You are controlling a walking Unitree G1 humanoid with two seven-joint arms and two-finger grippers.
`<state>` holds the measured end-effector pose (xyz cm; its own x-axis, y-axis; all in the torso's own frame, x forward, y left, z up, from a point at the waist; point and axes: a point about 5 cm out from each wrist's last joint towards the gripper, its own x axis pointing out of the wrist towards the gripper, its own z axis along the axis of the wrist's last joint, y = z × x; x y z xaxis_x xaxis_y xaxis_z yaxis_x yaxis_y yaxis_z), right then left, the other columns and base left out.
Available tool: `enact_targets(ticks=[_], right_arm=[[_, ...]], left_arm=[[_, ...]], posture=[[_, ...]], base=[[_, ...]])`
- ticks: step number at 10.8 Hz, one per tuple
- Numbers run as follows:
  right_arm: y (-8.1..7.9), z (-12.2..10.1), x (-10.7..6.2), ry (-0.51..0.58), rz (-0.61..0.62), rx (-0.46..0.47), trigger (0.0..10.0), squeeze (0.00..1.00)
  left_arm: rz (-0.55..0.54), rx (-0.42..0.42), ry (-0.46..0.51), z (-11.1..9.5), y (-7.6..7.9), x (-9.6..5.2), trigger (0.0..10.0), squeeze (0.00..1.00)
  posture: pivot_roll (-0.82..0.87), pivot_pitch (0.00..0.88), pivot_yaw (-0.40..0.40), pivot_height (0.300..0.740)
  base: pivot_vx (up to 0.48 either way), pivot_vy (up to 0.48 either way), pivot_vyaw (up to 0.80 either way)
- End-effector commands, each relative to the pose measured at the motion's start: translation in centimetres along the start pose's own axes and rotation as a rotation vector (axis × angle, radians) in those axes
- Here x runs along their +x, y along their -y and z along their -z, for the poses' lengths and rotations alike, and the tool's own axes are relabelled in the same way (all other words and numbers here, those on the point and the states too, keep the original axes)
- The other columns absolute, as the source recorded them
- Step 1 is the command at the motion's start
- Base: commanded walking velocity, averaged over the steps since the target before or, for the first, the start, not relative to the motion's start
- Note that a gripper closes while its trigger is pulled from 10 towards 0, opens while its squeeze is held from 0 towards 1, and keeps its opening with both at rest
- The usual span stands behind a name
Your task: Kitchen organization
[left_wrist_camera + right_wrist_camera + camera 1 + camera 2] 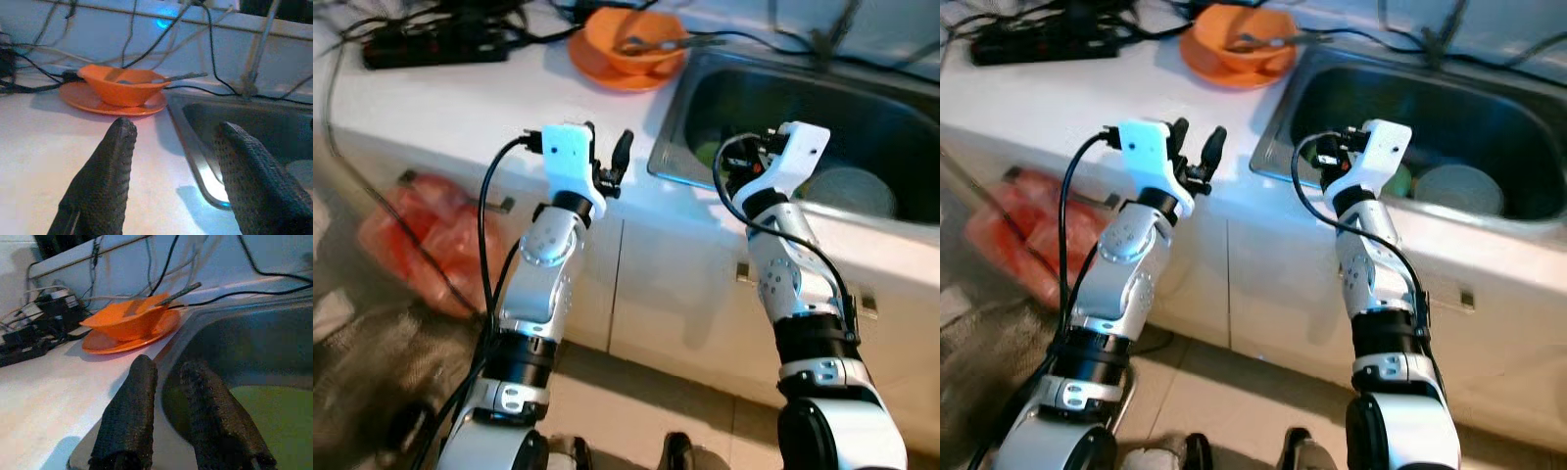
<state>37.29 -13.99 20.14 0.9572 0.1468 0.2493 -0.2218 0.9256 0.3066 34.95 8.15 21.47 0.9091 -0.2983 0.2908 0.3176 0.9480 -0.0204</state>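
I am looking down at a white kitchen bench (460, 108) with a steel sink (783, 98) set into it and pale cabinet doors below. At the bench's far edge, just beside the sink's far left corner, an orange bowl (120, 85) sits on an orange plate (83, 98), with a spoon (181, 77) lying in the bowl, its handle reaching out over the rim toward the sink. A black power strip (431, 44) and tangled cables lie along the far left edge. Inside the sink I can make out something green (274, 421) and a pale round dish (1457, 188), both too blurred to name. A reddish bag (421, 240) hanging from a cabinet door handle is blurred too.

My left gripper (171, 161) hovers over the bench's near edge, its fingers released and wide apart, empty, the bowl well beyond them. My right gripper (171, 406) hangs over the sink's near left corner, its fingers almost together with a narrow gap, grasping nothing.
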Motion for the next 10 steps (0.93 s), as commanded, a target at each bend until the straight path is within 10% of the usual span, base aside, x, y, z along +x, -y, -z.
enact_targets(ticks=[1, 10], right_arm=[[0.40, -0.20, -0.19, 0.010, 0.011, 0.000, 10.0, 0.00], [0.76, 0.25, -0.26, -0.005, 0.041, 0.006, 10.0, 0.00]], left_arm=[[0.009, 0.001, -0.009, 0.14, 0.43, 0.06, 10.0, 0.00], [-0.034, 0.012, -0.012, 0.20, -0.27, 0.01, 10.0, 0.00]], posture=[[0.04, 0.157, -0.033, 0.740], [0.04, 0.172, -0.031, 0.740]], base=[[0.000, 0.349, 0.00], [0.000, 0.078, -0.27]])
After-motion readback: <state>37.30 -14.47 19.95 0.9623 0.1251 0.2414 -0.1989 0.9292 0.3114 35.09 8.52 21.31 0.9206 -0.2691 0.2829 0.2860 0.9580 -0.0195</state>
